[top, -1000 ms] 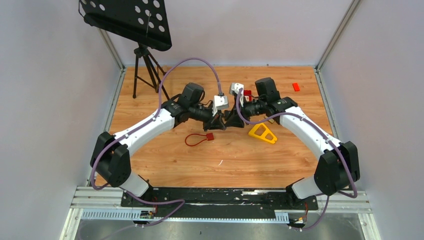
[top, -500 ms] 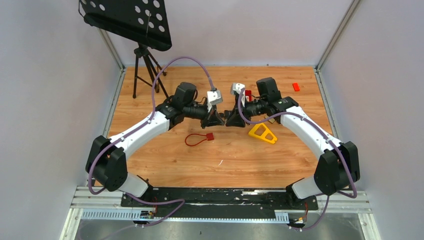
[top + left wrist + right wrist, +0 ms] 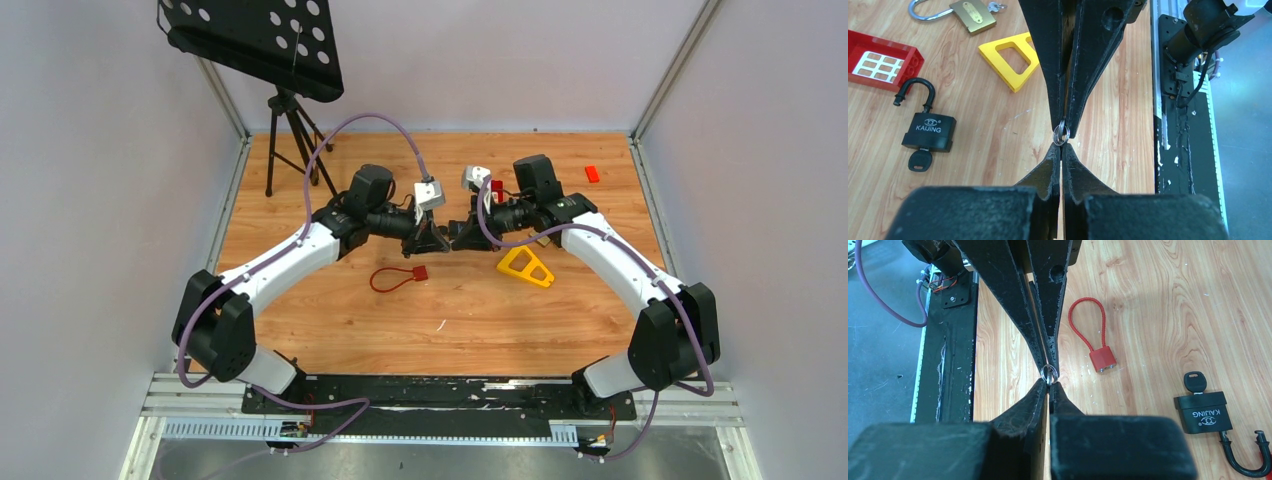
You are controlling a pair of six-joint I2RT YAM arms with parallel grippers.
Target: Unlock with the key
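Wood-grain table top [image 3: 400,330] carries all items; the arm bases sit at its near edge. Nearest of the loose items, a red cable lock [image 3: 1102,360] lies left of centre.

Above the middle of the table, the left gripper [image 3: 1060,152] and the right gripper [image 3: 1049,389] meet tip to tip. Each has its two fingers pressed together. A small metal key ring [image 3: 1061,135] sits exactly where the tips meet. Which pair actually pinches it cannot be told.

The black padlock [image 3: 928,132], marked KAIJING, lies flat on the wood, well apart from both sets of fingertips and on the far side of them. Its shackle is swung open. A black-headed key [image 3: 920,161] is seated in its keyhole. Neither gripper touches padlock or key.

A yellow triangular frame [image 3: 1015,82] lies under the right arm. A red brick [image 3: 910,65] lies just beyond the black padlock, and a brass padlock [image 3: 973,15], shackle open, lies near the triangle. A small red piece [image 3: 592,173] rests near the far right corner. A black tripod stand [image 3: 285,130] occupies the far left corner.
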